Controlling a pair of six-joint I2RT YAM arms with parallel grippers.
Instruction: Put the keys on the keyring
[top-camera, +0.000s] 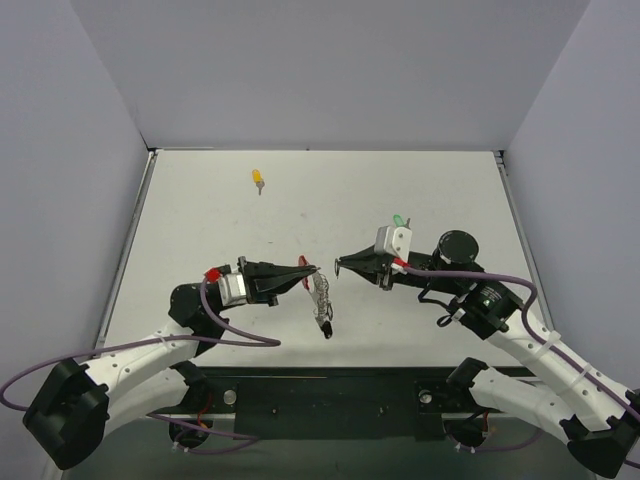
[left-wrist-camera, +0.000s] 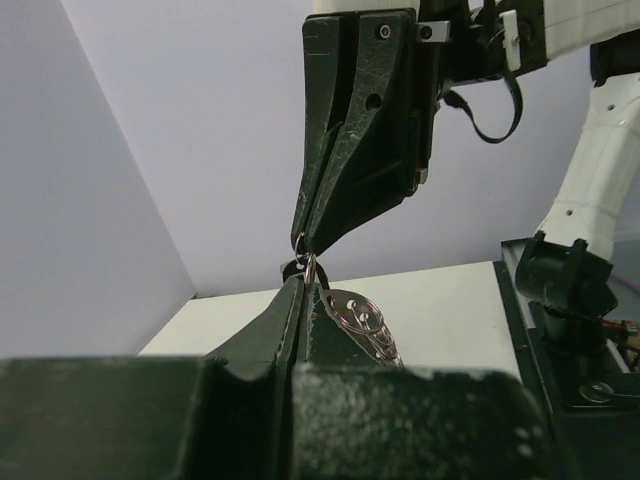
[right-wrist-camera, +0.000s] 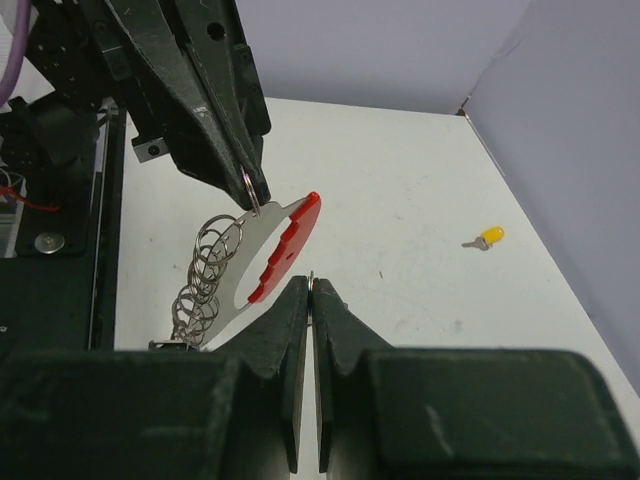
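Note:
My left gripper (top-camera: 308, 268) is shut on the keyring (top-camera: 316, 283) and holds it above the table. Its red-edged tag (right-wrist-camera: 290, 240) and a string of wire rings (right-wrist-camera: 205, 275) hang from the jaws. My right gripper (top-camera: 340, 264) faces it, tip to tip, almost touching. It is shut on a thin silver sliver (right-wrist-camera: 313, 280). A black rounded bit (left-wrist-camera: 290, 268) under its tips looks like the black key's head. The green key (top-camera: 398, 219) lies on the table beside the right wrist. The yellow key (top-camera: 259, 179) lies far back left; it also shows in the right wrist view (right-wrist-camera: 487, 238).
Grey walls close the white table (top-camera: 200, 220) on the left, back and right. The black base plate (top-camera: 330, 395) with both arm mounts runs along the near edge. Purple cables (top-camera: 240, 340) loop beside each arm.

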